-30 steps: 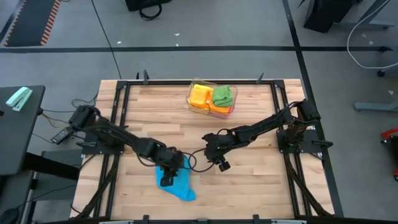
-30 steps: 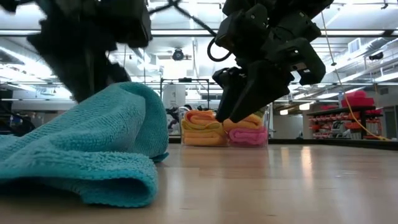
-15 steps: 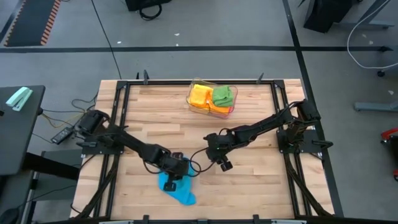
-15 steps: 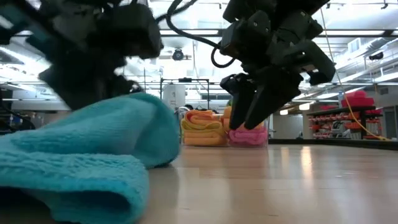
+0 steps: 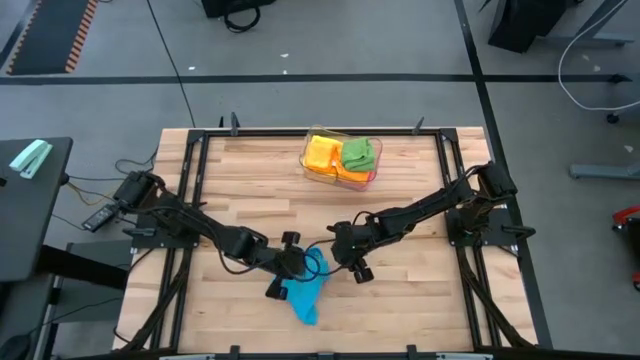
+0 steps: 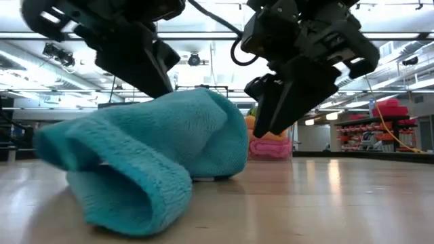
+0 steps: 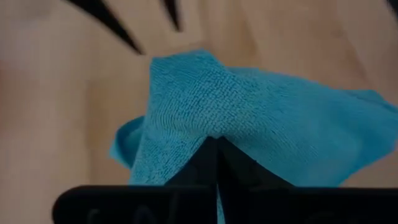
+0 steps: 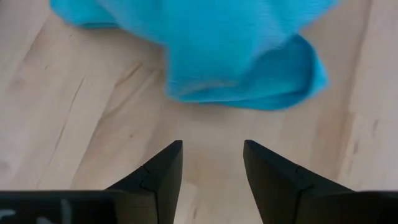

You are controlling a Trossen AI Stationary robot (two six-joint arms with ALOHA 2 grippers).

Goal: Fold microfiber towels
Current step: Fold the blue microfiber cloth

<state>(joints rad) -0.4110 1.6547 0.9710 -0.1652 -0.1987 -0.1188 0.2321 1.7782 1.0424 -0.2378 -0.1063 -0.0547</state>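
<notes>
The blue microfiber towel (image 5: 305, 292) lies crumpled on the wooden table (image 5: 400, 310), in front of the clear plastic tray (image 5: 340, 157), which stands at the far edge and holds the other folded towels, yellow (image 5: 321, 152), green (image 5: 359, 152) and orange (image 5: 351, 176). Seen from the tray, the blue towel is toward the near edge and a little to the left.

The left gripper (image 7: 216, 146) is closed on a fold of this blue towel; in its wrist view the two fingers meet with the cloth pinched between them. I judge that it holds the edge in order to lift it and lay it over the rest, because the towel is bunched up and not flat, so the fold is not made yet. In the low view the cloth stands up as a hump under this gripper.

The right gripper (image 8: 211, 163) is just beside the towel, on the side nearer the tray's right end. Its fingers stand apart with only bare wood between them, and it holds nothing. It probably waits there to take another corner or to press the cloth down.

Both arms reach inward from the table's sides, stretched low, and their wrists almost meet over the towel.
</notes>
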